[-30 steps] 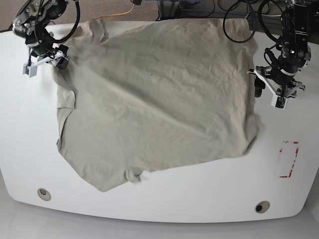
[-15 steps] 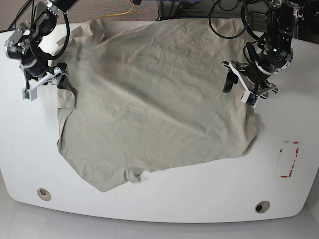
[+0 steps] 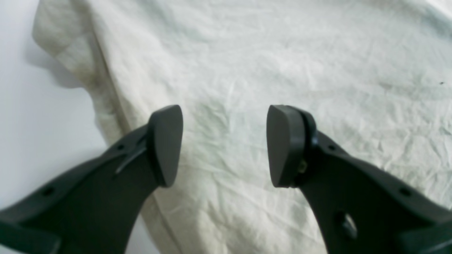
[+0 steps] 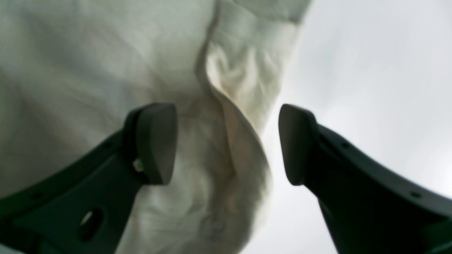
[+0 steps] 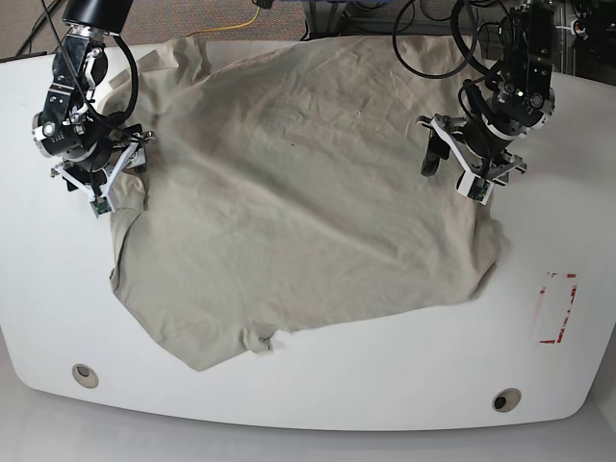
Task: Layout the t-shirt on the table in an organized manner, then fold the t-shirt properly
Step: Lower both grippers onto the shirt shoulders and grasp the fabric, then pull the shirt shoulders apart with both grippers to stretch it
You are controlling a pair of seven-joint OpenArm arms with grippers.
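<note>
We count one t-shirt (image 5: 298, 192), spread wrinkled across the far and middle part of the table (image 5: 385, 385). Two grommet holes (image 5: 85, 374) near the front edge; one red tape rectangle (image 5: 558, 308) at the table's side. Two grippers: left gripper (image 5: 460, 166) jaws wide apart over the shirt's edge, gripping nothing; right gripper (image 4: 226, 144) likewise spread, straddling a raised fold at the opposite edge.
</note>
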